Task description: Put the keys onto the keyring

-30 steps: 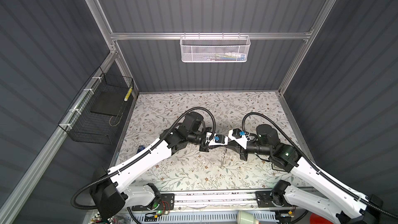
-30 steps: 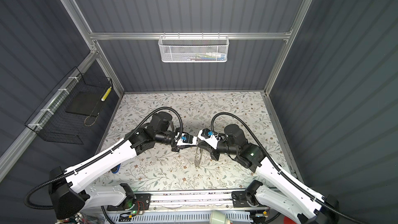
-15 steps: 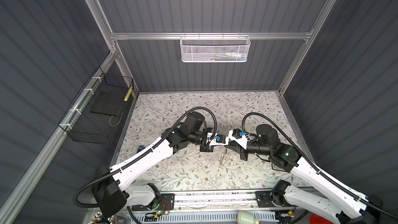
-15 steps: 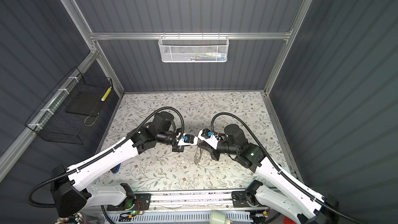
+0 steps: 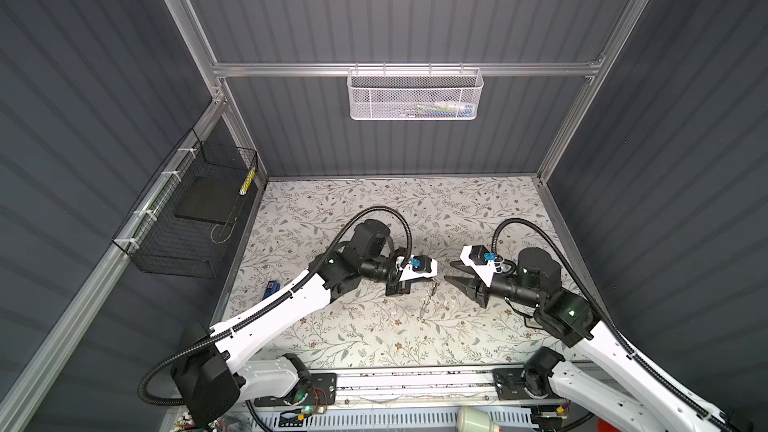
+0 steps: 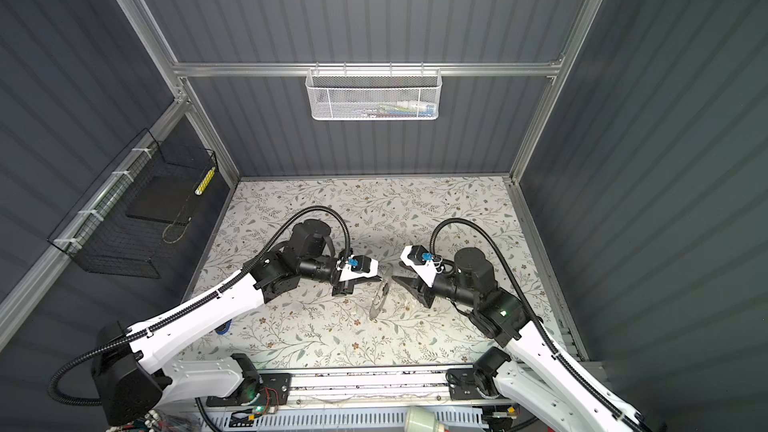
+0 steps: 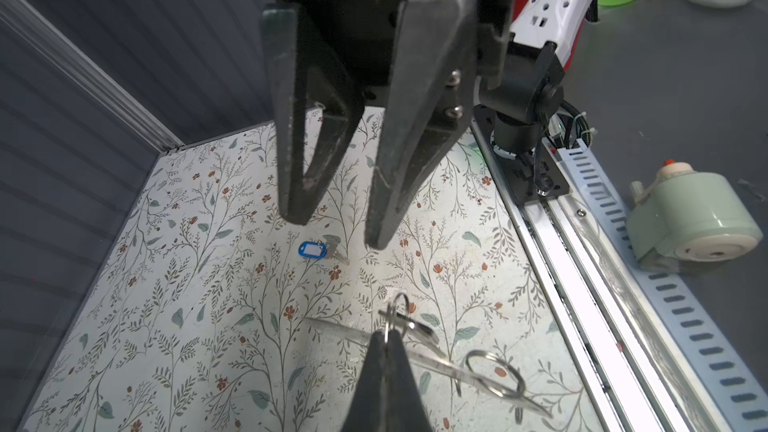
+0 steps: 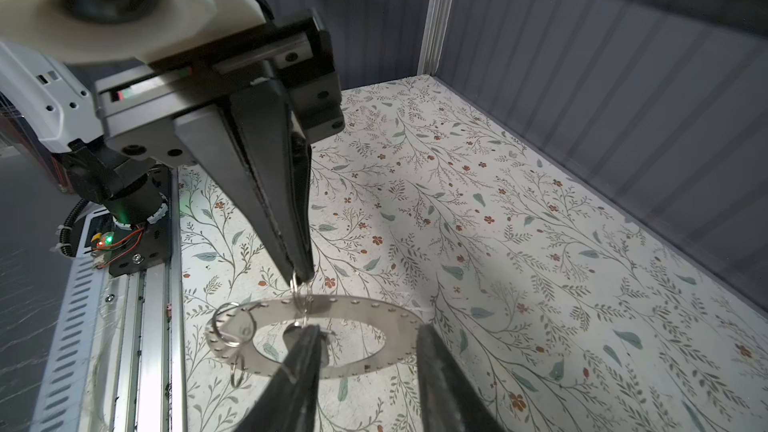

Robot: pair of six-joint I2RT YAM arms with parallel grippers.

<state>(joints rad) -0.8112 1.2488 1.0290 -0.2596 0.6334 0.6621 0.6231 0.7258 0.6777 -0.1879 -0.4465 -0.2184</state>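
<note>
My left gripper (image 7: 388, 336) is shut on a small wire ring (image 7: 397, 312). That ring is threaded through the keyring (image 8: 374, 310), a flat grey band with holes, which hangs above the table. In both top views the keyring (image 5: 427, 303) (image 6: 379, 299) dangles edge-on below the left gripper (image 5: 435, 280) (image 6: 380, 278). My right gripper (image 8: 370, 363) is open, its fingers clear of the band, a little to the right of it; it is also in a top view (image 5: 449, 270). A silvery key with a blue white-labelled tag (image 7: 312, 249) lies on the table. A second loose ring (image 8: 232, 324) hangs on the band.
A blue block (image 5: 272, 288) lies near the table's left edge. A black wire basket (image 5: 195, 218) hangs on the left wall and a white mesh basket (image 5: 415, 95) on the back wall. The arms' rail (image 5: 415, 380) runs along the front, with a pale green cylinder (image 7: 690, 218) beyond it.
My right gripper has opened and let go of the keyring, drawing back slightly to the right. My left gripper has shut on the small ring and now carries the keyring alone.
</note>
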